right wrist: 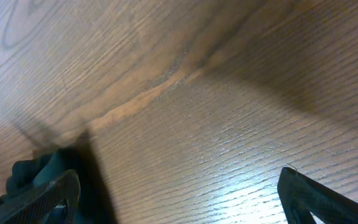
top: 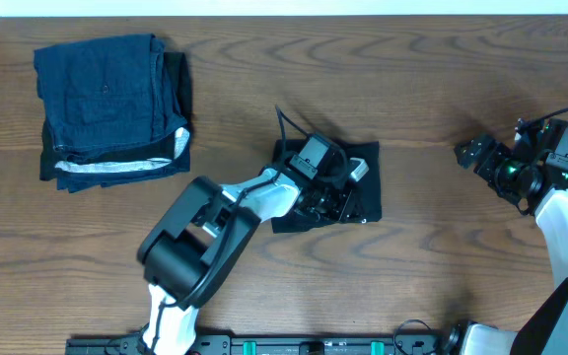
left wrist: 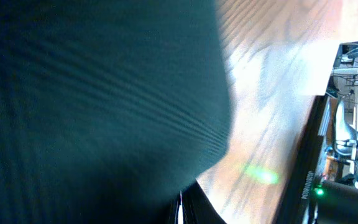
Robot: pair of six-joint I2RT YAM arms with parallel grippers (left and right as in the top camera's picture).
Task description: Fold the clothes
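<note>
The clothes (top: 367, 156), a black T-shirt, lie folded into a small dark packet at the middle of the wooden table. My left gripper (top: 333, 202) is moving over the packet. In the left wrist view dark fabric (left wrist: 92, 99) fills most of the frame, and the shut gripper (left wrist: 182, 213) sits at its lower edge. Whether a fold is pinched between the fingertips does not show. My right gripper (top: 476, 153) hangs apart at the right, well clear of the shirt. In the right wrist view the right gripper (right wrist: 179, 193) stands wide open over bare wood.
A stack of dark blue folded garments (top: 106, 104) with a white-striped edge sits at the back left. A black rail (top: 314, 345) runs along the front edge of the table, and also shows in the left wrist view as the rail (left wrist: 309, 162).
</note>
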